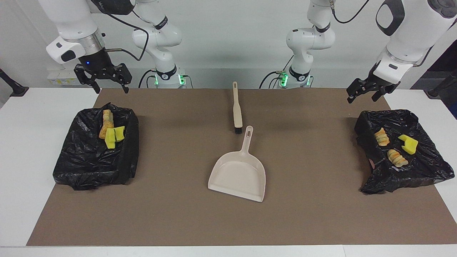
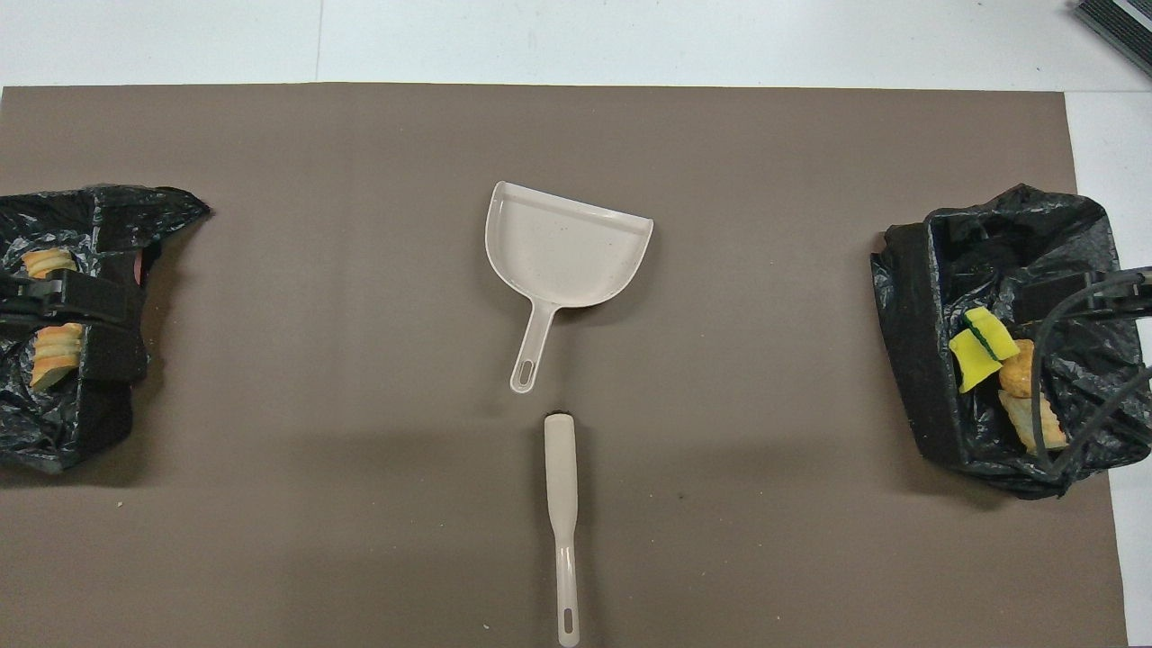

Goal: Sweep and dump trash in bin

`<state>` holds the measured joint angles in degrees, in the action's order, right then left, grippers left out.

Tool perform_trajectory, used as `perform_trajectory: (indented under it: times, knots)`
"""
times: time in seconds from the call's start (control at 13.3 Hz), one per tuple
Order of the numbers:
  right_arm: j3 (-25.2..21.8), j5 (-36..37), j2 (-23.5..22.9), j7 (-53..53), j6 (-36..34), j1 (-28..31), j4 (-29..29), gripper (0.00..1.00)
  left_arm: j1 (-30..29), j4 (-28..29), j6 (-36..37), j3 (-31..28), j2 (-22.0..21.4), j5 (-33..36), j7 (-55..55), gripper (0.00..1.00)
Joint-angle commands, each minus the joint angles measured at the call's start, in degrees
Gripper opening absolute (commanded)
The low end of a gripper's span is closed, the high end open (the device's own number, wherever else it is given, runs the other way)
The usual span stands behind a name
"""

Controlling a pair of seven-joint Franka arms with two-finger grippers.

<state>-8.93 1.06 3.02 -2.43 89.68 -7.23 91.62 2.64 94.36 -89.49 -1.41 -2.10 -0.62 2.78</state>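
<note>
Two black-lined bins sat on the brown mat (image 1: pixel 307 217) that covered most of the white desk (image 1: pixel 21 150), one at each arm's end, with the dustpan (image 1: pixel 238 175) between them as the marker for everything else. Toward the right arm's end from the dustpan stood the first bin (image 1: pixel 93 157); inside it lay part of the trash, a tan bread-like lump (image 1: pixel 106 123) and bright yellow foam wedges (image 1: pixel 115 136) pressed together against it. Toward the left arm's end from the dustpan sat the second bin (image 1: pixel 401 171), its liner spread flatter, holding two tan-orange lumps (image 1: pixel 381 137) and one yellow wedge (image 1: pixel 409 144), each lying apart from the others. No piece of trash showed on the mat around the dustpan.

The beige dustpan lay flat at the middle of the mat, pan empty, its handle pointing toward the robots. Just nearer the robots than the dustpan's handle lay the beige brush (image 1: pixel 236 111), in line with it, black bristles close to the handle's end but not touching it.

Both arms were raised and well apart from the dustpan. The right gripper (image 1: pixel 103 81) hung in the air above the first bin, jaws apart and holding nothing. The left gripper (image 1: pixel 365 93) hung over the second bin, its jaws likewise spread and empty. Nothing lay between the dustpan and either bin.
</note>
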Motion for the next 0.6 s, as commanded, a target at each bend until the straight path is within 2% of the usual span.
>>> perform_trajectory:
  times: [0.0,0.52]
  knots:
    - [-0.1,-1.1,0.9,-1.8,-0.8,0.2,0.7,1.0,-0.1,0.8,0.4,0.0,-0.5,0.1,0.3,1.0]
    - [-0.1,-1.1,0.9,-1.8,-0.8,0.2,0.7,1.0,0.1,1.1,-1.1,0.0,-0.4,0.0,-4.9,1.0]
